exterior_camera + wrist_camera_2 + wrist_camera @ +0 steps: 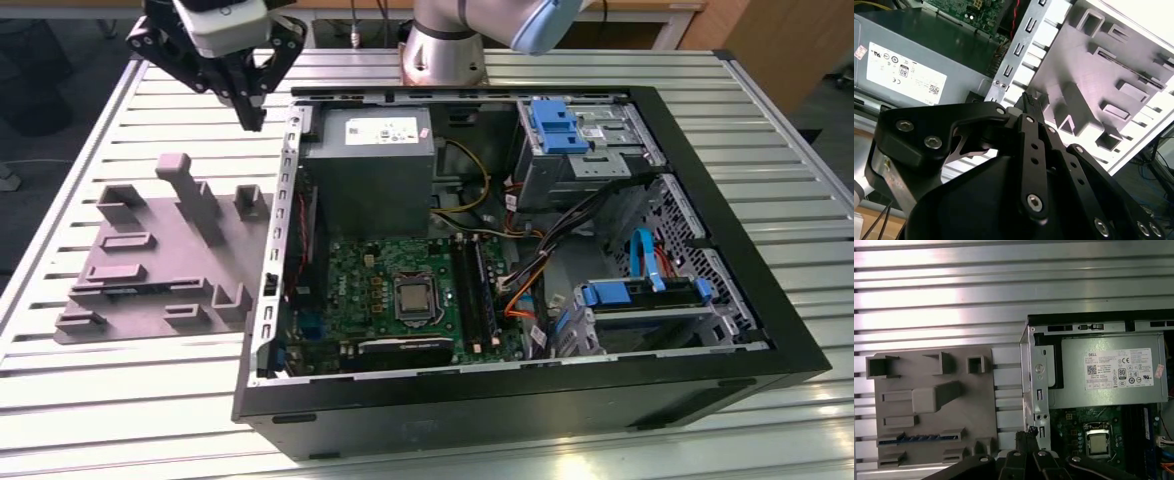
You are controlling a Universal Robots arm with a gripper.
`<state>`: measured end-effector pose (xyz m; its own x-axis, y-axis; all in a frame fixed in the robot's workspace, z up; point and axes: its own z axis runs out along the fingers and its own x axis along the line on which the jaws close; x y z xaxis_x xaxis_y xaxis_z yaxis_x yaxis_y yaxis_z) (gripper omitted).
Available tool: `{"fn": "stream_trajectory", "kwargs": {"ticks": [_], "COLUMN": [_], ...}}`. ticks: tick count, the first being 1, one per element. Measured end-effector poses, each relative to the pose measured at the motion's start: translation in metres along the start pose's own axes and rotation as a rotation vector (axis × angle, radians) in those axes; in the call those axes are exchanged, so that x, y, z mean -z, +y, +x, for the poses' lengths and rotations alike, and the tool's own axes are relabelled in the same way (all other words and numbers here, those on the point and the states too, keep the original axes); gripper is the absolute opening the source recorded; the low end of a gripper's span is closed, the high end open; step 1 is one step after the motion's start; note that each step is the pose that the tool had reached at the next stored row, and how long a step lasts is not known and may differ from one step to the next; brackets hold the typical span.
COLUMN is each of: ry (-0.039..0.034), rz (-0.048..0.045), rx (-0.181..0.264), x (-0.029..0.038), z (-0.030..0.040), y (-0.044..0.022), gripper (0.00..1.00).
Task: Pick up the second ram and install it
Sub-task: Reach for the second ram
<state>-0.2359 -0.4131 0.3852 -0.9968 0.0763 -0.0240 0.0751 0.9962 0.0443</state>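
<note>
logged the gripper (251,122) at 11 o'clock in the exterior view, poised over the table slats (134,400) between the holder plate (147,260) and the case (534,400). read it as clenched, pads together, nothing pinched. found the second ram (919,438) in the first wrist view, seated on edge in a long slot of the holder plate, apart from the gripper, not yet picked. placed the holder plate at 9 o'clock of the case.

judged the step as the reach for the stick. for a clean pick: would open wide before descending, square the pads to the flat faces, pinch at mid-length, pull straight up, avoid twisting in the slot.

noted matte grey printed plastic on the holder plate, blocky ribs and pockets. noted shiny ribbed metal slats, black case walls, thin flat stick showing a bluish strip.
</note>
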Motion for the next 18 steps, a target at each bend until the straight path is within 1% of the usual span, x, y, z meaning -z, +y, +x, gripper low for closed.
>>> {"fn": "stream_trajectory", "kwargs": {"ticks": [4, 13, 18], "ry": [0.0000, 0.0000, 0.0001], "rz": [0.0000, 0.0000, 0.0000], "rx": [0.000, 0.000, 0.000], "x": [-0.0003, -0.0003, -0.0002], "z": [0.0069, 0.0276, 0.0287], "y": [-0.0019, -0.0036, -0.0037], "gripper": [0.11, 0.11, 0.11]}}
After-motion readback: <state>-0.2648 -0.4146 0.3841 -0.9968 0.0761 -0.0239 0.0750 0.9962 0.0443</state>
